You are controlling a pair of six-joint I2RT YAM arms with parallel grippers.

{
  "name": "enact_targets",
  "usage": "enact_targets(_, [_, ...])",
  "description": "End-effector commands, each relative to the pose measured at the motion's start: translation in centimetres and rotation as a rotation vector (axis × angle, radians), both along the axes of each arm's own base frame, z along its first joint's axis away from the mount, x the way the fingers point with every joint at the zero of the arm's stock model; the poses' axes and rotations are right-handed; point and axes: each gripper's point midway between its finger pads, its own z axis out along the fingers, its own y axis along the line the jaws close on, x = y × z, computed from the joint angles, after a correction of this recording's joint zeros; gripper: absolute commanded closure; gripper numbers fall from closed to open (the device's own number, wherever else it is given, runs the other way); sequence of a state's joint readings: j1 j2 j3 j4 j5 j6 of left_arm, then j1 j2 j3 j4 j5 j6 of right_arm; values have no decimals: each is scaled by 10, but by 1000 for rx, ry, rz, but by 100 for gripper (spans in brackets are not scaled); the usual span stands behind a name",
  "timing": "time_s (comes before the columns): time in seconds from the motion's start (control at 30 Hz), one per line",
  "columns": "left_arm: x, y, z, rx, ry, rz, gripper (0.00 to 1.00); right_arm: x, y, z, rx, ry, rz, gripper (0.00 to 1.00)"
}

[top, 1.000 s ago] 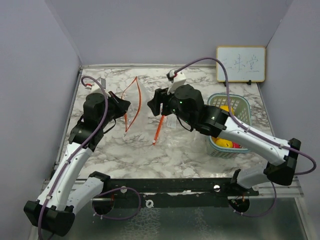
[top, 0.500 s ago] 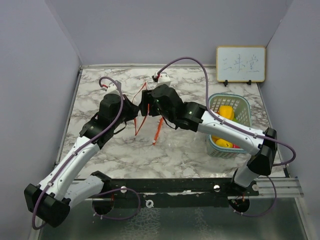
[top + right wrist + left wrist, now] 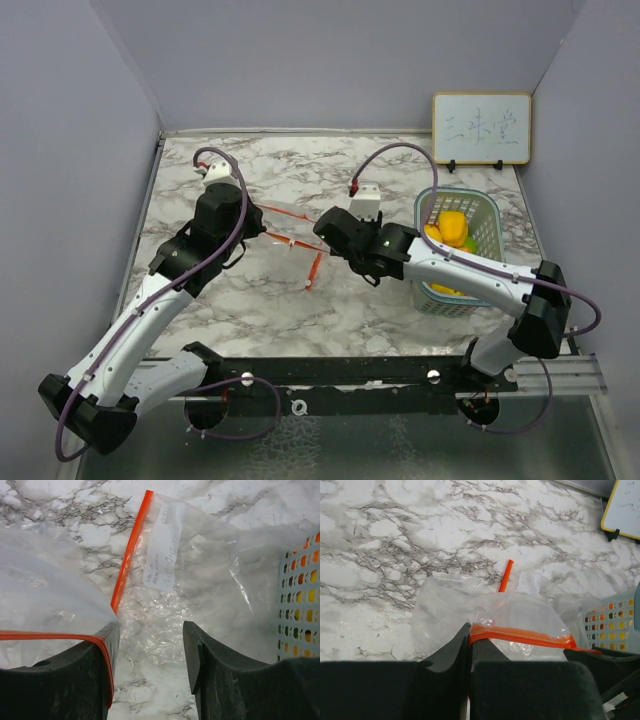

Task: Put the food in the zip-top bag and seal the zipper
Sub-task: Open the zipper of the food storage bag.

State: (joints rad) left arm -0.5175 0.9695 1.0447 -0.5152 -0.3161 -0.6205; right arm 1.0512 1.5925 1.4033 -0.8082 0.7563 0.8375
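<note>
A clear zip-top bag (image 3: pixel 520 615) with an orange zipper (image 3: pixel 290 226) hangs stretched between my grippers above the marble table. My left gripper (image 3: pixel 257 222) is shut on the zipper's left end (image 3: pixel 469 630). My right gripper (image 3: pixel 326 232) is open, jaws wide apart (image 3: pixel 150 630). The zipper's right end lies over its left finger (image 3: pixel 102 645). The food (image 3: pixel 452 226), yellow, orange and green fruits, sits in the teal basket (image 3: pixel 490 215) right of my right gripper. None of it is in the bag.
A second clear bag (image 3: pixel 200 555) with an orange strip (image 3: pixel 315 268) and a white label (image 3: pixel 162 545) lies flat under the held one. A small whiteboard (image 3: pixel 481 128) stands at the back right. The basket wall (image 3: pixel 300 580) is close to my right finger.
The bag's mouth stood as an upright loop. Both grippers closed in on it, then my right gripper drew right and nearer, pulling the zipper out straight between them.
</note>
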Motion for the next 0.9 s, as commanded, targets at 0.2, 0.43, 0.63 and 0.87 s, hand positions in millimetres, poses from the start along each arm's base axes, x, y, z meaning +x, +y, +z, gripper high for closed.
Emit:
enact_targets(0.2, [-15, 21, -22, 109, 51, 25, 100, -11, -84, -37, -92, 24, -167, 47])
enact_targets(0.43, [-4, -21, -64, -4, 92, -59, 100, -3, -33, -12, 21, -8, 97, 35])
enact_targets(0.63, [2, -43, -70, -16, 93, -96, 100, -11, -16, 22, 118, -59, 241, 12])
enact_targets(0.87, [8, -68, -72, 4, 98, -139, 100, -32, -20, 72, 263, -56, 263, 9])
